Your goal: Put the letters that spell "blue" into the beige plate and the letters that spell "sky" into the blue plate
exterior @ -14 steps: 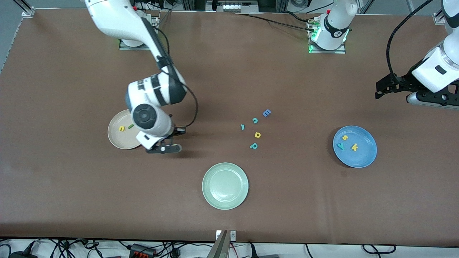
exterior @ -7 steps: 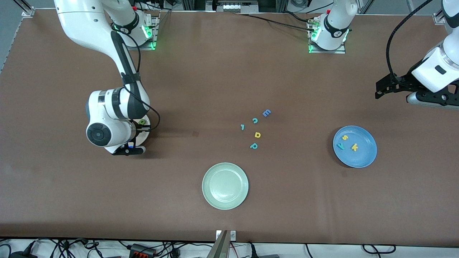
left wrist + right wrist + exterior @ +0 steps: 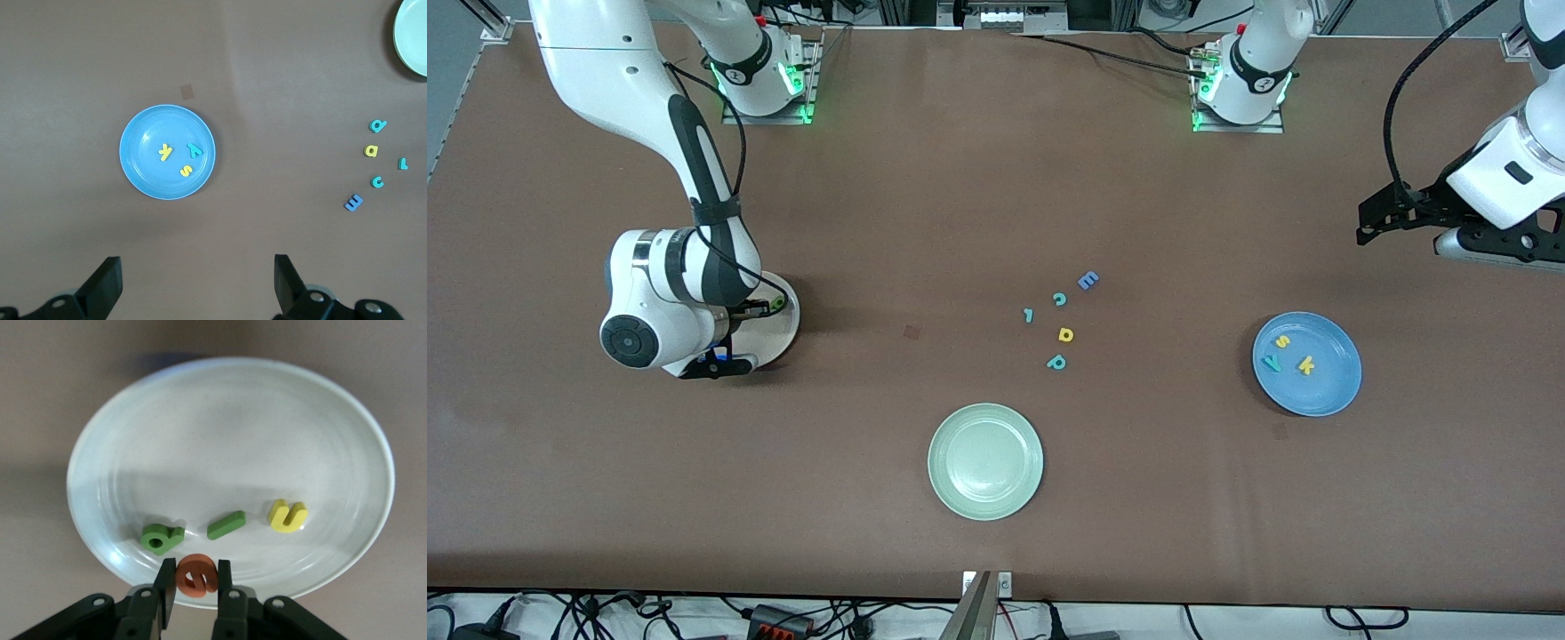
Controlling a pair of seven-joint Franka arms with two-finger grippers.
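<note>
My right gripper (image 3: 195, 571) is shut on the orange e (image 3: 197, 575) and holds it low over the rim of the beige plate (image 3: 233, 400). The olive-green b (image 3: 161, 537), the dark green l (image 3: 226, 525) and the yellow u (image 3: 287, 515) lie on that plate. In the front view the right arm's wrist (image 3: 667, 311) covers much of the beige plate (image 3: 784, 327). The blue plate (image 3: 1334, 382) holds the yellow s (image 3: 1282, 341), yellow k (image 3: 1306, 364) and teal y (image 3: 1272, 363). My left gripper (image 3: 195, 283) waits open, high over the left arm's end of the table.
A pale mint-green plate (image 3: 985, 460) sits nearest the front camera. Mid-table lie loose letters: a blue E (image 3: 1088, 281), a teal c (image 3: 1059, 299), a teal hooked l (image 3: 1029, 315), a yellow d-like letter (image 3: 1065, 334) and a teal p (image 3: 1056, 362).
The right arm has swung toward its own end of the table with the orange e, from beside the beige plate to over it. The left arm has not moved.
</note>
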